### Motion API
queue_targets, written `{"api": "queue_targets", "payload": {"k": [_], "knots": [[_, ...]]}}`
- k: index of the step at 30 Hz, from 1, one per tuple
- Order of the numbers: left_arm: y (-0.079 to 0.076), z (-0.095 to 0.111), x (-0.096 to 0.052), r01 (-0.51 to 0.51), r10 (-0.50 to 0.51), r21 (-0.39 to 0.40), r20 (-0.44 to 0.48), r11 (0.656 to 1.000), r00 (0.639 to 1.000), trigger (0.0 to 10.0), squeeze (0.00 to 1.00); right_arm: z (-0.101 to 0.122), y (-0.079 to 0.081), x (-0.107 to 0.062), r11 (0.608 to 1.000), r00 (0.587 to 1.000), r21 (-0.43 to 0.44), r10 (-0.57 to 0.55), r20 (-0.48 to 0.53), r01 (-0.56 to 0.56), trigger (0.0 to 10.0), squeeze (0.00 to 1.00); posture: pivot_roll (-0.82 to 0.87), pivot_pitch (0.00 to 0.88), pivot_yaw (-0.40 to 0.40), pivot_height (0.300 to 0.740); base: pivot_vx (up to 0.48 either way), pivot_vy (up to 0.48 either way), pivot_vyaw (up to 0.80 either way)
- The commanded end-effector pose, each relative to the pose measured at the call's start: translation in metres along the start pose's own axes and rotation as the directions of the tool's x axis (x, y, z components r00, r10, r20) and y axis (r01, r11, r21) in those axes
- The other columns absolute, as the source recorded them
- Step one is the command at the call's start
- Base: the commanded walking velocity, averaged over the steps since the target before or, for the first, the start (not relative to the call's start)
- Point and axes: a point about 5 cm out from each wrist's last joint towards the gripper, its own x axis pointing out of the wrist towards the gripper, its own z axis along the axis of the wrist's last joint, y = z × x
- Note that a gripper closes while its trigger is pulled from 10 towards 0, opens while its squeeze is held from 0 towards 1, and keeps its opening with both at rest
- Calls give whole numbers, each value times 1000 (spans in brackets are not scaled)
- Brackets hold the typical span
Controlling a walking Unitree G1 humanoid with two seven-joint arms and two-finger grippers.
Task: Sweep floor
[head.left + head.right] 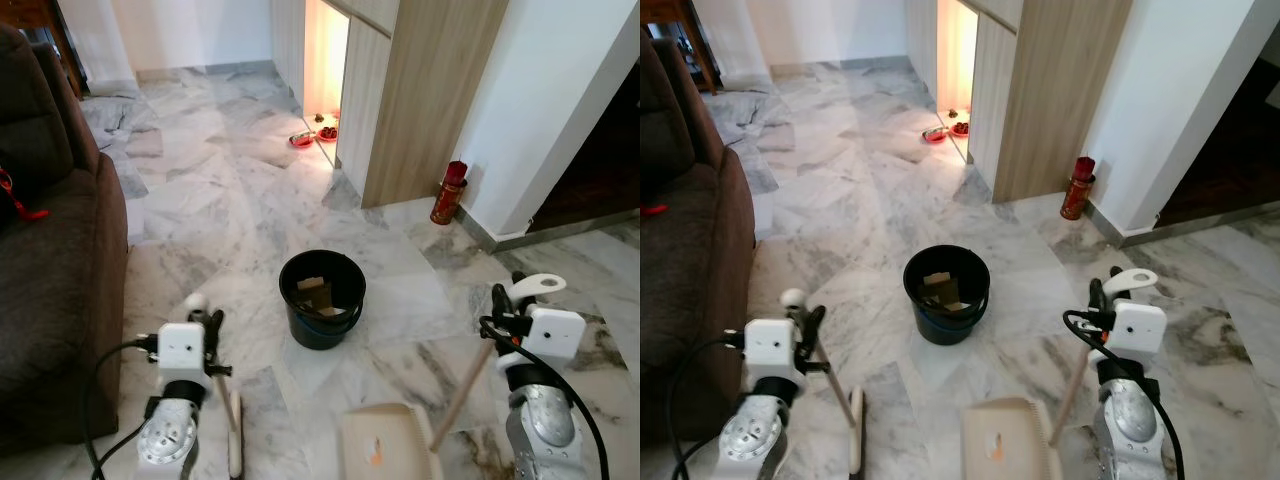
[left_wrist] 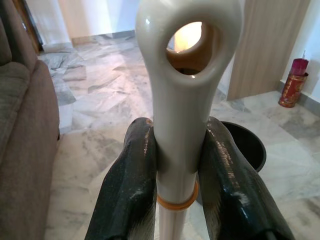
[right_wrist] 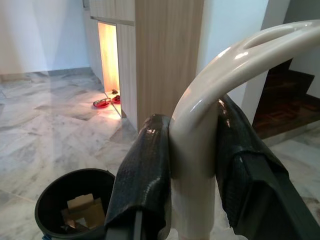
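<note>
left gripper [image 2: 177, 165] clamped on broom handle [image 2: 182, 100], right gripper [image 3: 192, 150] clamped on dustpan handle [image 3: 200, 130]; dustpan [image 1: 385, 440] near, black bucket [image 1: 321, 298] beyond. best: tip slowly over bucket.

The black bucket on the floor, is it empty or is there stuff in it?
Not empty. The black bucket stands upright with cardboard scraps lying in its bottom.
</note>
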Motion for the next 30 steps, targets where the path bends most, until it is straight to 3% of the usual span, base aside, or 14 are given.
{"api": "queue_targets", "payload": {"k": [1,9,16,23,30], "knots": [[0,7,1,14,-15,22,38,1000,999,10000,0,7,-6,0,1000,999,-9,-24,39,24,10000,0,35,0,-72,740,0,0,0],[3,9,-4,58,-60,53,49,997,997,10000,0,2,-8,-14,1000,1000,-22,-22,11,23,10000,0,-6,0,-57,740,0,0,0],[12,11,-2,-6,3,66,42,998,999,10000,0,-3,-14,-18,999,999,-14,-41,-20,40,10000,0,-12,0,-35,740,0,0,0],[16,11,-4,-7,3,95,41,995,999,10000,0,-8,-10,-25,1000,999,-9,-27,-46,27,10000,0,0,0,-29,740,0,0,-784],[9,12,-6,37,-43,113,44,993,998,10000,0,-6,-6,-23,1000,999,-1,-5,-52,5,10000,0,-3,0,-32,740,0,0,-793]]}}
